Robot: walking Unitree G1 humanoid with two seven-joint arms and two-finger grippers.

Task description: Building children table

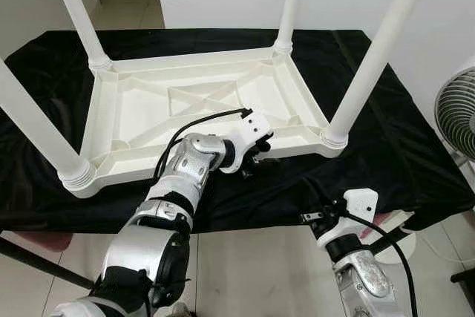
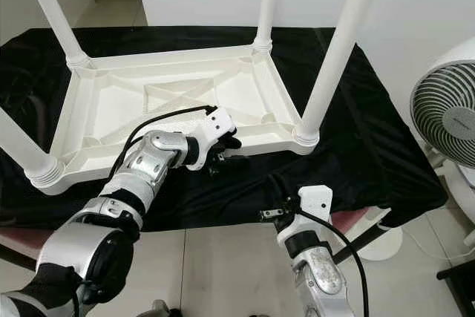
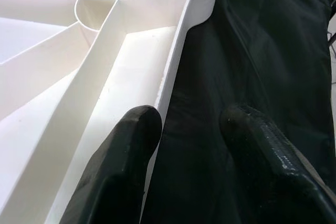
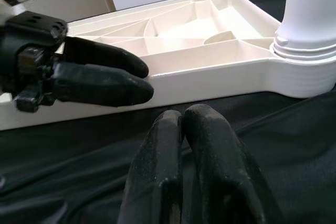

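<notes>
- Table [image 1: 200, 102], white plastic, lies upside down on a black cloth [image 1: 386, 146] that covers a platform; its 4 legs stand up, one at each corner, and its ribbed underside faces up.
- Left gripper [image 1: 256, 159] sits at the table's near long edge, towards the near right leg [image 1: 364, 72].
- Left wrist view gives the close detail: the 2 fingers [image 3: 131, 145] are spread apart, one over the inside of the white rim, the other over the black cloth outside it, so the rim runs between them; whether they press it, I cannot tell.
- Right gripper [image 4: 186, 145] is over the platform's near edge, towards the right corner, well apart from the table.
- Right wrist view shows its 2 fingers pressed together with nothing between them, pointing at the table's near edge, and the left gripper from the side.
- Right eye view shows more of a white fan [image 2: 449, 128] on the floor past the platform's right edge.
</notes>
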